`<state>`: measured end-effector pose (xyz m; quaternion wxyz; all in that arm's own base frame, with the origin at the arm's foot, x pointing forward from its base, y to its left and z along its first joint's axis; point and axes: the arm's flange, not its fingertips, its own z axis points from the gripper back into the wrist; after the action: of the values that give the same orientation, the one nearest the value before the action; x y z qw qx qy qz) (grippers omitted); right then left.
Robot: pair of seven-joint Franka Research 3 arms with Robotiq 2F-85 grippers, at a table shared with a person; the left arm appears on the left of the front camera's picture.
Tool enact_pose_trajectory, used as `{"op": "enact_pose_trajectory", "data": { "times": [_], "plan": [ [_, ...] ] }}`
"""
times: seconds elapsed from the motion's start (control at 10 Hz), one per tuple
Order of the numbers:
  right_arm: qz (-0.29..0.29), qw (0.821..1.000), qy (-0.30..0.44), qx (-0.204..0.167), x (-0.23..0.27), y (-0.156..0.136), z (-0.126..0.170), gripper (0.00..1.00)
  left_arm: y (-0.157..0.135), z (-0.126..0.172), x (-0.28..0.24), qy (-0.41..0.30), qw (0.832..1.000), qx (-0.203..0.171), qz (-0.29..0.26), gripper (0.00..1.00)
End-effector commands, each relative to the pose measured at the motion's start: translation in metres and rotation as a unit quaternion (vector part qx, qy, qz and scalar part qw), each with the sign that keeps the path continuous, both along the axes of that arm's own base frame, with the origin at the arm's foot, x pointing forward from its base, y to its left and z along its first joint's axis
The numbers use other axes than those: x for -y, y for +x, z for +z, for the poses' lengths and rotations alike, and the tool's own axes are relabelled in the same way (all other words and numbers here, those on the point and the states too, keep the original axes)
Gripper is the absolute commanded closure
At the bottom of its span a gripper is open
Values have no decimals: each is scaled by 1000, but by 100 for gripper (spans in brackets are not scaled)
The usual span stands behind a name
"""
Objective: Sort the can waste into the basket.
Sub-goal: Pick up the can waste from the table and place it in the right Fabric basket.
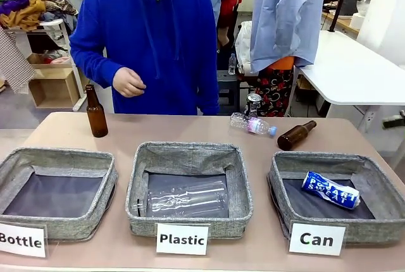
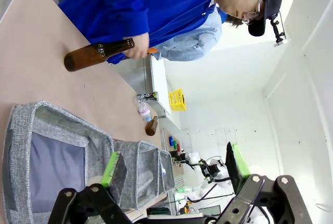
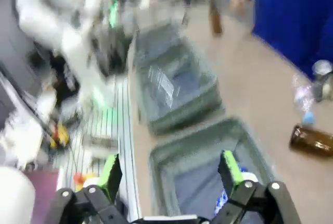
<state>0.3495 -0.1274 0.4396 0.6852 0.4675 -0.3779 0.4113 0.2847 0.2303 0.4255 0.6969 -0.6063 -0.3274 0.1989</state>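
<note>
The blue metal drink can with white lettering [image 1: 330, 190] lies on its side inside the grey woven-fabric square basket carded "Can" [image 1: 335, 157], toward its right side. The dark grey and silver can [image 1: 254, 103] stands upright at the far edge of the table [image 1: 190, 129], just behind a clear plastic bottle [image 1: 252, 124] lying flat, well apart from that basket. The right gripper [image 3: 169, 172] hangs above the same basket, jaws spread wide and empty; the left gripper [image 2: 174, 164] is likewise wide open, holding nothing
</note>
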Motion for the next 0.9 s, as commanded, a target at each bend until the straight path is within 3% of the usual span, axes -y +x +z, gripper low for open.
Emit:
{"op": "enact_pose_trajectory", "data": {
  "times": [0.0,0.1,0.3,0.5,0.6,0.7,0.8],
  "plan": [
    [-114,977,167,-65,-11,37,2,0,-1,1,0,2,1000,5,-4,0],
    [-154,952,222,-143,-11,53,6,0,-1,1,0,2,1000,5,-4,0],
    [-193,936,222,-192,-5,76,7,0,-1,1,0,2,1000,5,-4,0],
    [-197,935,204,-212,4,91,1,0,-1,1,0,2,1000,5,-4,0],
    [-171,941,180,-231,8,95,-6,0,-1,1,0,2,1000,5,-4,0],
    [-190,936,214,-205,4,83,-4,0,-1,1,0,2,1000,5,-4,0],
    [-190,936,214,-205,4,83,-4,0,-1,1,0,2,1000,5,-4,0]
  ]
}}
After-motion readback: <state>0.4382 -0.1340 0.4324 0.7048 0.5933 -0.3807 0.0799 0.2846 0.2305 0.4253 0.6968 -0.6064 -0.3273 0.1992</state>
